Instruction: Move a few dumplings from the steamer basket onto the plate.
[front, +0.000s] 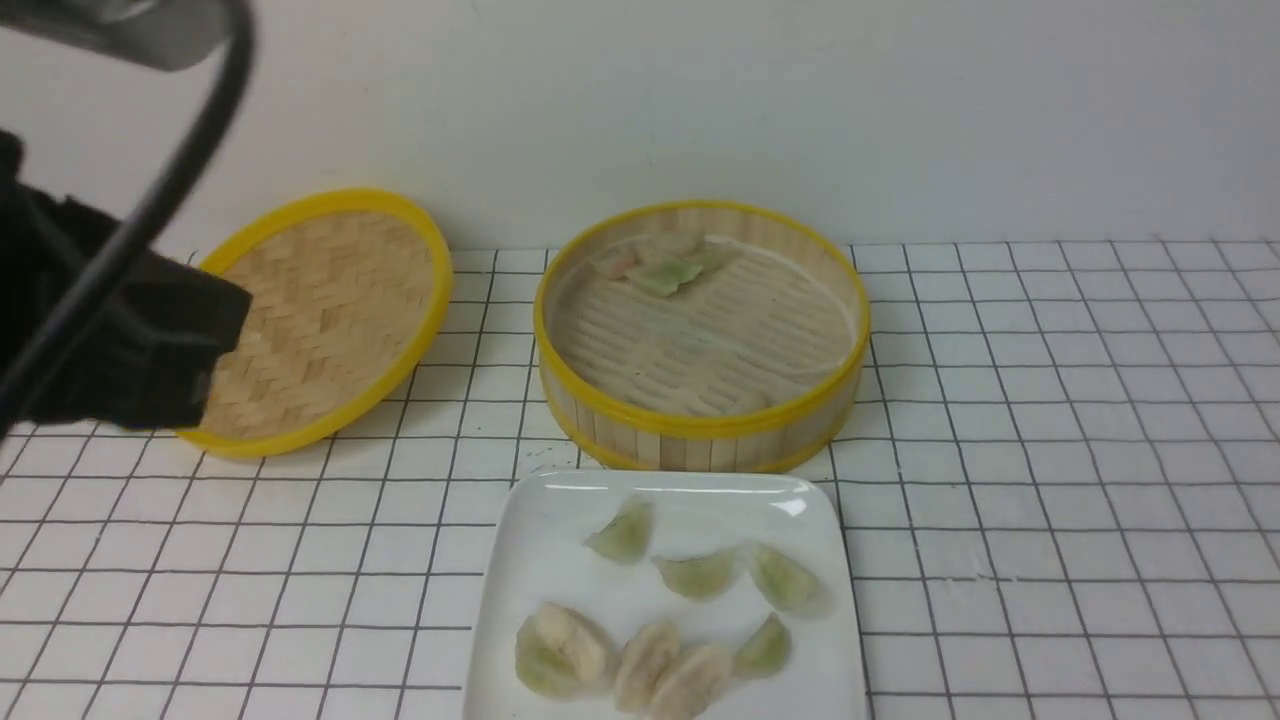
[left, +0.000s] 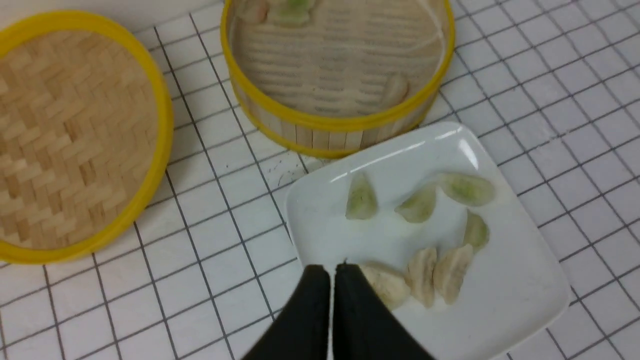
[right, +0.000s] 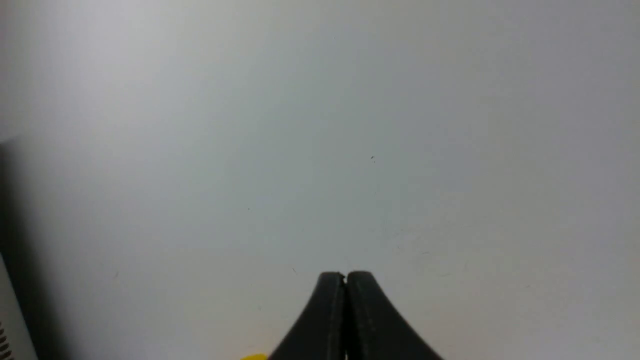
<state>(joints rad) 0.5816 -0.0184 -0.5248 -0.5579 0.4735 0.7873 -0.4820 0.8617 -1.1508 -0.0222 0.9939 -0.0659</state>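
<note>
The steamer basket (front: 700, 420) stands at the table's back centre and holds a pale green dumpling (front: 663, 274) by its far wall. It also shows in the left wrist view (left: 320, 120). The white plate (front: 540, 540) lies in front of it with several green dumplings (front: 698, 574) and some beige-white ones on it. In the left wrist view the plate (left: 515, 280) carries green dumplings (left: 361, 200). My left gripper (left: 332, 268) is shut and empty, high up, well left of the plate. My right gripper (right: 345, 274) is shut and empty, facing a blank wall; it is out of the front view.
The woven bamboo lid (front: 320, 320) with a yellow rim leans at the back left, also in the left wrist view (left: 70, 135). My left arm (front: 110, 340) with its cable fills the front view's left edge. A white wall bounds the gridded table at the back.
</note>
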